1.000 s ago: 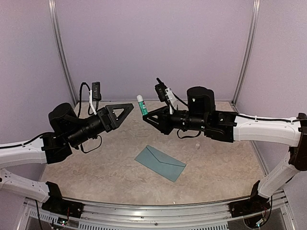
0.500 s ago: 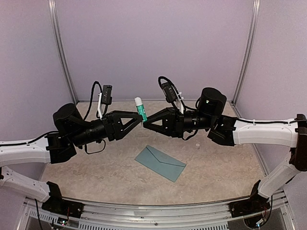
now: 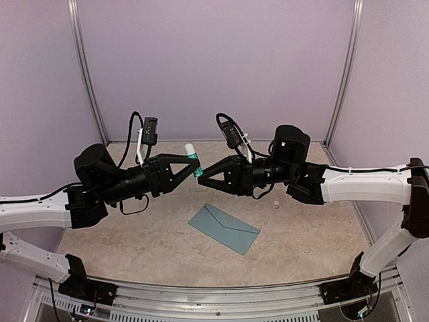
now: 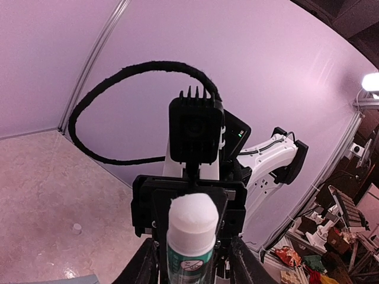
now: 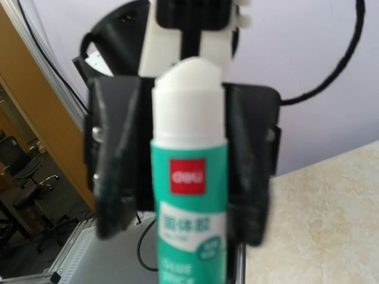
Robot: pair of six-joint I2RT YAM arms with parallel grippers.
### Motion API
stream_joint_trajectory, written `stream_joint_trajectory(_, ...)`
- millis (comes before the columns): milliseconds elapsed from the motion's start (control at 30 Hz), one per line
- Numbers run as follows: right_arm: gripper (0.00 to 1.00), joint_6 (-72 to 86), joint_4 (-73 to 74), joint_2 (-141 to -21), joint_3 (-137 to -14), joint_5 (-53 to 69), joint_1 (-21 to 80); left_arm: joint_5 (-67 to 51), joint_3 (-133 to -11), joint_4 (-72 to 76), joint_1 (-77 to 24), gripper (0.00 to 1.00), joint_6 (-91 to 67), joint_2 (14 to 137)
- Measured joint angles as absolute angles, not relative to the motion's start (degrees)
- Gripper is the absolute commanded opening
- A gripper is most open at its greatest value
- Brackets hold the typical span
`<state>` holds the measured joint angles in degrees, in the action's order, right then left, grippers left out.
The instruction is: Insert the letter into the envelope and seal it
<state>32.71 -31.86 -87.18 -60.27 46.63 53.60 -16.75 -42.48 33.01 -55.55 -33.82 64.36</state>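
Note:
The teal-blue envelope [image 3: 223, 228] lies flat on the table below both arms, flap side up. The letter is not in view. A green and white glue stick [image 3: 193, 159] hangs in mid-air over the table's middle, white end up. My right gripper [image 3: 201, 176] is shut on its lower part. My left gripper [image 3: 195, 168] faces it from the left. The left fingers [image 4: 145, 266] flank the stick [image 4: 190, 236] with narrow gaps either side. In the right wrist view the stick [image 5: 189, 177] fills the middle, with the left gripper's black fingers [image 5: 115, 177] beside it.
A small white cap-like piece [image 3: 275, 205] lies on the table right of the envelope, also seen as a small white piece [image 4: 76, 228] in the left wrist view. Purple walls and metal posts [image 3: 86, 74] enclose the table on three sides.
The two grippers have come together over the table. The left jaws opened wide, moved around the glue stick and have narrowed. The stick has tipped and dropped slightly.

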Motion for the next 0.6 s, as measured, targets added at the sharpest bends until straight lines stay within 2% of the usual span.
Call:
stream_joint_trajectory(233, 0.0, 32.56, -30.55, -87.39, -60.55, 46.89, 53.6, -16.29, -42.48, 33.39, -55.64, 0.09, -33.26, 64.64)
stream_joint_trajectory(433, 0.0, 30.81, -26.24, -86.35, -61.47, 42.61, 54.08, -13.96, -42.48, 33.21, -55.61, 0.0, -32.69, 64.69)
stream_joint_trajectory(600, 0.0, 26.41, -16.91, -85.49, -65.04, 31.16, 56.64, -7.77, -42.48, 32.58, -56.1, 0.0, -31.57, 64.58)
